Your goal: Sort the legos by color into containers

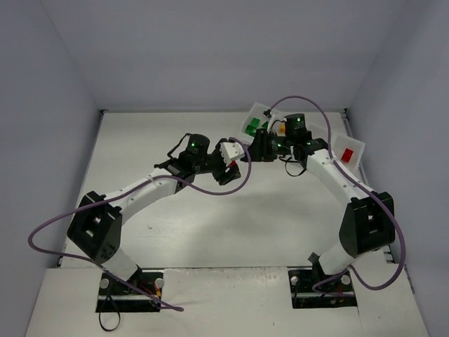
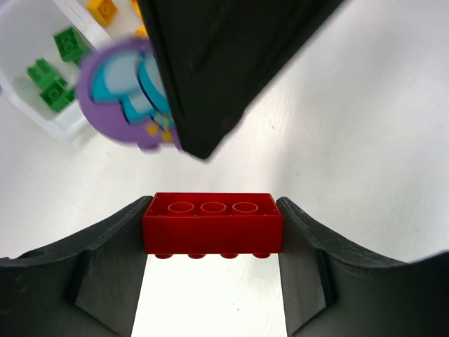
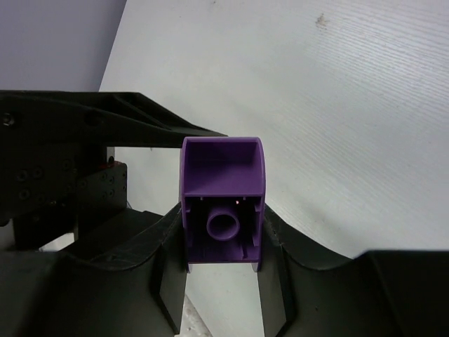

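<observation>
Over the table, seen from above, the arms meet towards the back. The left gripper shows a speck of red; the right gripper is too dark to read. The right arm hides the middle of the tray; green bricks and a red block show in it.

From the left wrist, the jaws pinch a red brick by its ends. A blurred purple piece hangs ahead, half hidden by a black finger.

From the right wrist, the jaws squeeze that purple piece, hollow underside facing the camera.
</observation>
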